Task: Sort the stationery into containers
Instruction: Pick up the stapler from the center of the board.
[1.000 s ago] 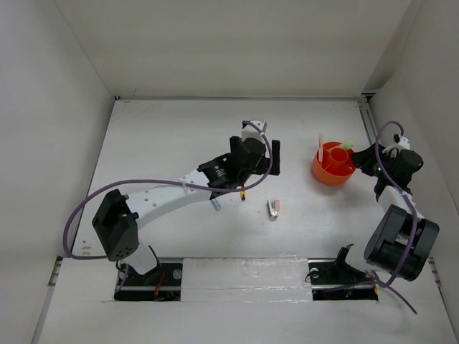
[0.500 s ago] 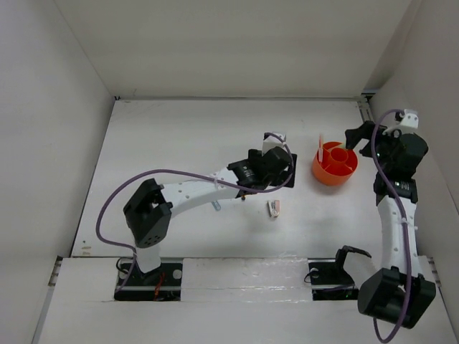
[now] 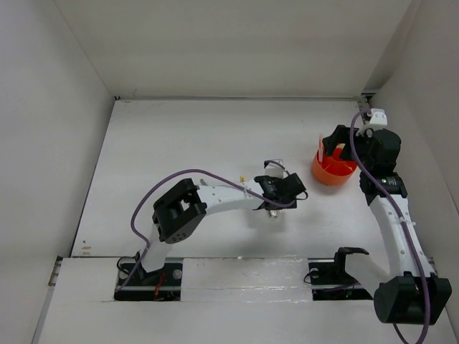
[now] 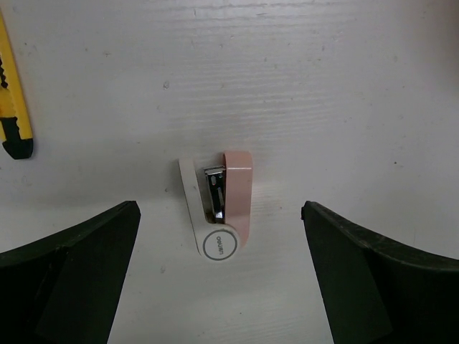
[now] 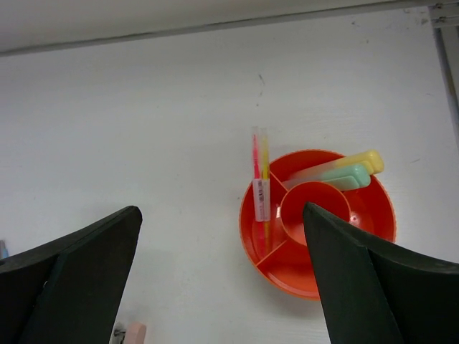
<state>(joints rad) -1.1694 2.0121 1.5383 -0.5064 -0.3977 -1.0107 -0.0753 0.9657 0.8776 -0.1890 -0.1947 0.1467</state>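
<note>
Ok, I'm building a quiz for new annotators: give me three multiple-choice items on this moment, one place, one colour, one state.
1. The divided tub is: A blue, B orange, C grey.
2. The pink-white stapler lies: A in the tub, B on the table under the left gripper, C on the floor.
3. The left gripper's jaws are: A shut on the stapler, B shut empty, C open.
Answers: B, the right wrist view shows it orange; B, it lies flat there in the left wrist view; C, they stand wide apart, touching nothing.
</note>
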